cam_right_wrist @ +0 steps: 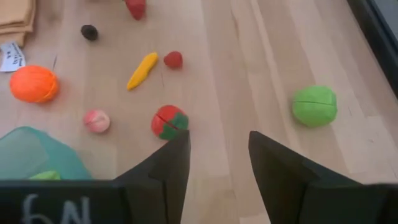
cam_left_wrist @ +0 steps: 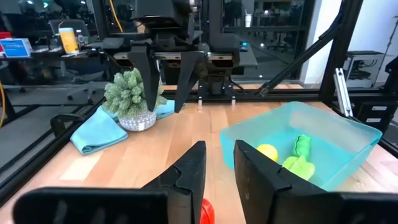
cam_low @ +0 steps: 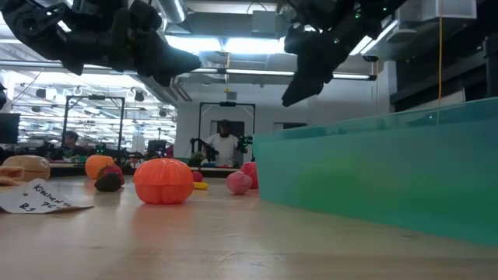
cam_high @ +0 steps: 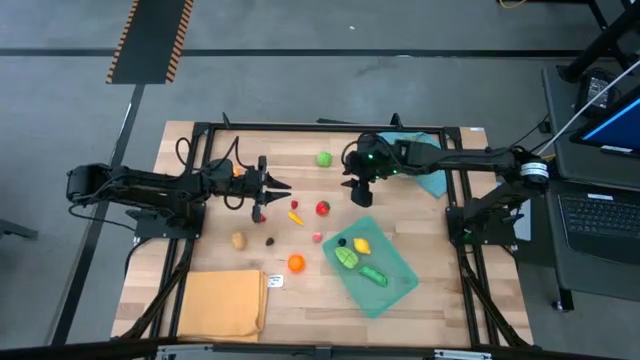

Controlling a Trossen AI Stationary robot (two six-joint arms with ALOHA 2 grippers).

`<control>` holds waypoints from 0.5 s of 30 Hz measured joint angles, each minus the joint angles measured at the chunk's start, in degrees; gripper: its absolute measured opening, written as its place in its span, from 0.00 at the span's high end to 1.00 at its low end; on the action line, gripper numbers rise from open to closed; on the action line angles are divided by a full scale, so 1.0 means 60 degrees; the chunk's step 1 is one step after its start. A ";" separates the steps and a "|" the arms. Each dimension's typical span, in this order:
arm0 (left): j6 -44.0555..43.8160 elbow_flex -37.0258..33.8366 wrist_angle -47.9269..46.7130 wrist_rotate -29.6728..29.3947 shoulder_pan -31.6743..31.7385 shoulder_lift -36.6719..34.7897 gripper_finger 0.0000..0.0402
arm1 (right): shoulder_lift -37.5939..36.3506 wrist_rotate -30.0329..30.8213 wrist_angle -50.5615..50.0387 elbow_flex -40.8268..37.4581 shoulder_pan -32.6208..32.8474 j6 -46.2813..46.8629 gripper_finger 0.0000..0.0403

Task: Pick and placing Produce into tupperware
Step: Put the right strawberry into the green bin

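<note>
We hover left tool over red piece, fingers parted, nothing gripped, pointing level. Right tool waits above table, fingers apart, empty. Tupperware sits near right tool, holding four produce pieces; others scattered between.

Counting it up: ten loose produce pieces on the table, four more inside the one tupperware, so fourteen total. Two cloths: one orange-yellow cloth, one blue cloth. One potted plant. One paper tag.
</note>
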 joint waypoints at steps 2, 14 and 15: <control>-0.0001 0.0000 0.0001 0.0000 0.0000 0.0000 0.80 | 0.0073 -0.0001 -0.0041 0.0007 -0.0030 0.0137 0.59; 0.0064 0.0000 -0.0001 0.0000 0.0000 0.0000 0.82 | 0.0464 0.0275 -0.0066 0.0007 0.0056 -0.0634 0.42; 0.0064 0.0000 -0.0002 0.0000 0.0000 0.0000 0.83 | 0.0464 0.0430 -0.0069 0.0005 0.0085 -0.0759 0.38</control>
